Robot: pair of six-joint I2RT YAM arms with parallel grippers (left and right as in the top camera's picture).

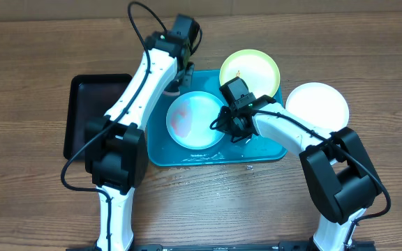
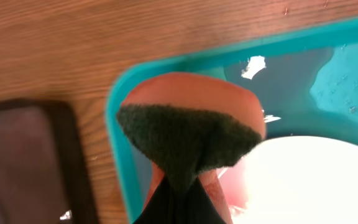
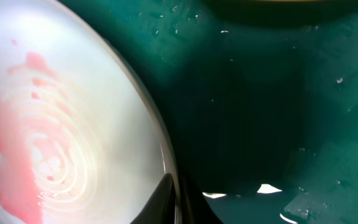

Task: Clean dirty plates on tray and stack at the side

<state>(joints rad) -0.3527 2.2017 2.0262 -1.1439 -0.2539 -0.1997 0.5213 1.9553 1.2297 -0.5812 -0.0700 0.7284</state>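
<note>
There are three plates. The messy plate point(image 1: 195, 120) lies flat in the middle of the blue tray point(image 1: 166, 155) and has a pink-red smear on its left half. The green plate point(image 1: 250, 70) sits at the far right corner of the tray, partly over the rim. The white plate point(image 1: 317, 104) rests on the counter point(image 1: 33, 56), just right of the tray, and looks clean from above. The left end effector point(image 1: 180, 75) is closed on a sponge point(image 2: 191, 134), orange with a dark green scratchy side, and hangs over the far left corner of the tray, beside the messy plate. The right end effector point(image 1: 229, 124) is at the right edge of the messy plate, and its fingers look pinched shut on the thin rim. The plates look like plastic, so I think they are light, stiff and not easy to break. There are water drops on the tray, so the plates are likely wet and slippery. A light plate can slide or spin when the sponge rubs it, so someone has to hold it. The rim is the best place to grab, since it sticks up a little and is thin enough to pinch. The sponge is soft and will squash when pushed down.
</note>
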